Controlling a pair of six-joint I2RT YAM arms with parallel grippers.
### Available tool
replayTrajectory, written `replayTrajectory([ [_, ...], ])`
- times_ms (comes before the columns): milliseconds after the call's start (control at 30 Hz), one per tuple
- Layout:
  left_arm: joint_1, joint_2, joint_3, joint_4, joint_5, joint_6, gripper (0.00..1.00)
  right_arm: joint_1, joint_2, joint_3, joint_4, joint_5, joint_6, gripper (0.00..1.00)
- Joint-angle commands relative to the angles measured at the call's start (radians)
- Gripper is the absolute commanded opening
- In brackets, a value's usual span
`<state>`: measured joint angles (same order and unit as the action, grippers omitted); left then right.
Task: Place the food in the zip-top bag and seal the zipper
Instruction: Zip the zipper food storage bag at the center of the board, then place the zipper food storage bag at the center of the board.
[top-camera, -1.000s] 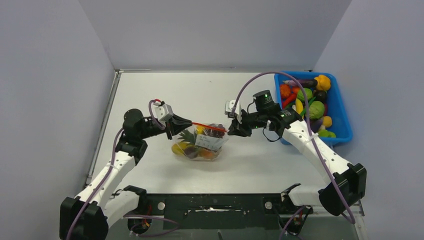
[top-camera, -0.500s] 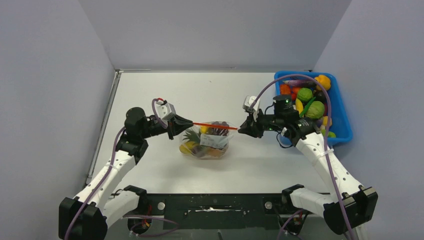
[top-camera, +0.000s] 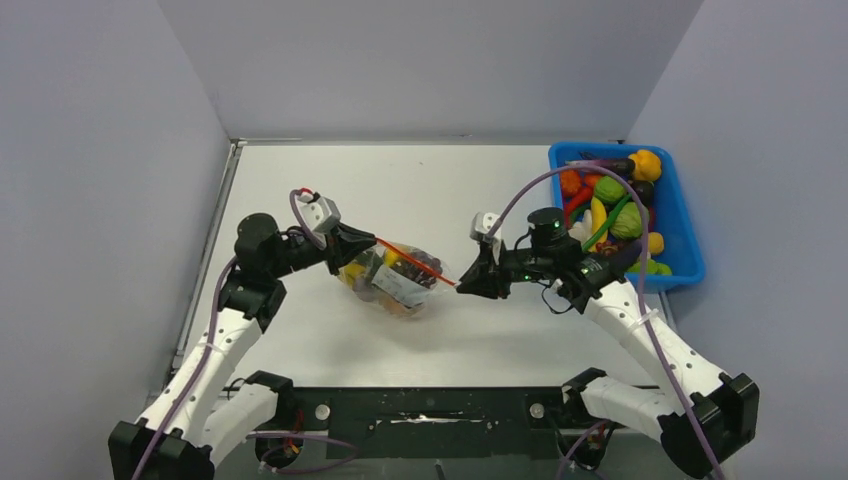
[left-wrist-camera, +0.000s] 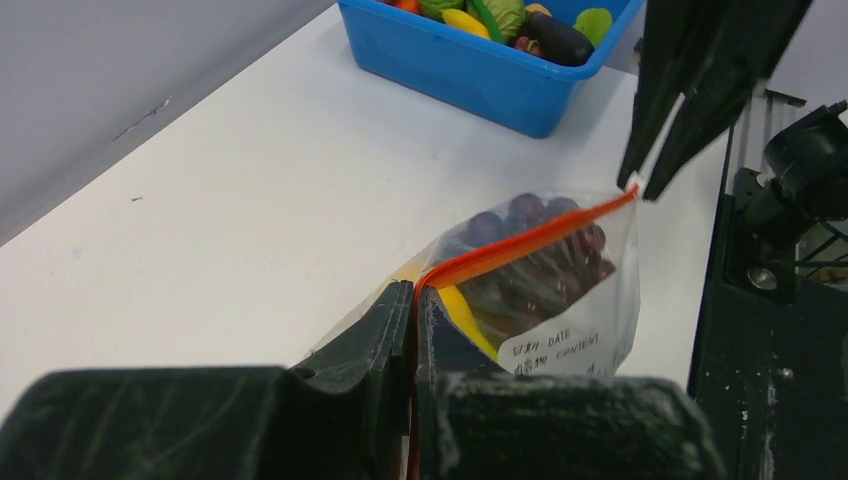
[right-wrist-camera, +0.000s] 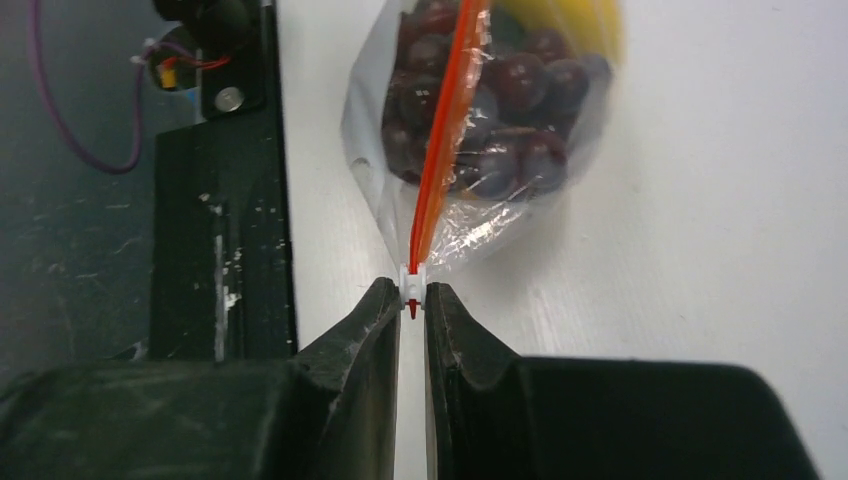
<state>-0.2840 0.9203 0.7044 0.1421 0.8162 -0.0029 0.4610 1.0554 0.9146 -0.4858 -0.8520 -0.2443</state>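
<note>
As red zipper (top-camera: 415, 262) runs taut, crinkly clear bag (top-camera: 400, 296)

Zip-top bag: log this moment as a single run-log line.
phase: sealing | left gripper: shut on zipper end | right gripper: shut on slider | zip-top bag: food inside

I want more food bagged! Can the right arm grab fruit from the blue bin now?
Probably not yet: the right arm's fingers are shut on the zipper and must let go first. The blue bin sits nearby, unblocked.
</note>
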Motion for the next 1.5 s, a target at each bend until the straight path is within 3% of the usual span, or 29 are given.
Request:
replayTrajectory([
  [0, 0.017, -0.079, 0.112, -0.152, -0.065, -0.01, 0.0, 0.1, -0.05, -0.026, 0.12, -0.047, 0.087, 0.03],
  [67, 0.015, -0.1, 0.1, -0.19, -0.113, -0.02, 0.0, 0.101, -0.051, -0.041, 0.182, -0.072, 0.13, 0.03],
  [167, 0.016, -0.1, 0.054, -0.117, -0.185, -0.075, 0.0, 0.056, -0.012, -0.056, 0.215, -0.005, 0.124, 0.0],
  [333, 0.018, 0.041, 0.091, -0.016, -0.244, -0.165, 0.04, -0.168, 0.132, -0.02, 0.297, -0.087, 0.202, 0.02],
  [400, 0.017, 0.095, 0.147, -0.039, -0.276, -0.178, 0.1, -0.207, 0.196, 0.032, 0.287, -0.084, 0.182, 0.02],
  [533, 0.018, 0.134, 0.204, -0.069, -0.368, -0.184, 0.36, -0.248, 0.333, 0.133, 0.208, -0.05, 0.159, 0.03],
  [600, 0.017, 0.125, 0.194, -0.059, -0.42, -0.184, 0.45, -0.265, 0.391, 0.156, 0.202, -0.042, 0.179, 0.03],
  [867, 0.017, 0.04, 0.126, -0.044, -0.527, -0.178, 0.63, -0.286, 0.473, 0.202, 0.311, 0.161, 0.263, 0.07],
  [1033, 0.017, 0.033, 0.138, -0.121, -0.603, -0.21, 0.66, -0.295, 0.5, 0.251, 0.295, 0.23, 0.271, 0.12],
  [1267, 0.018, 0.011, 0.114, -0.144, -0.72, -0.388, 0.71, -0.297, 0.472, 0.277, 0.228, 0.31, 0.276, 0.49],
  [1300, 0.019, 0.007, 0.112, -0.142, -0.726, -0.407, 0.72, -0.298, 0.458, 0.275, 0.228, 0.32, 0.282, 0.58],
  [1333, 0.018, 0.003, 0.113, -0.142, -0.726, -0.422, 0.72, -0.297, 0.444, 0.276, 0.227, 0.328, 0.288, 0.9],
  [1367, 0.02, -0.002, 0.11, -0.141, -0.728, -0.441, 0.72, -0.297, 0.43, 0.276, 0.223, 0.332, 0.294, 0.99],
  [1467, 0.019, -0.017, 0.098, -0.138, -0.753, -0.528, 0.72, -0.297, 0.376, 0.276, 0.189, 0.321, 0.3, 0.98],
])
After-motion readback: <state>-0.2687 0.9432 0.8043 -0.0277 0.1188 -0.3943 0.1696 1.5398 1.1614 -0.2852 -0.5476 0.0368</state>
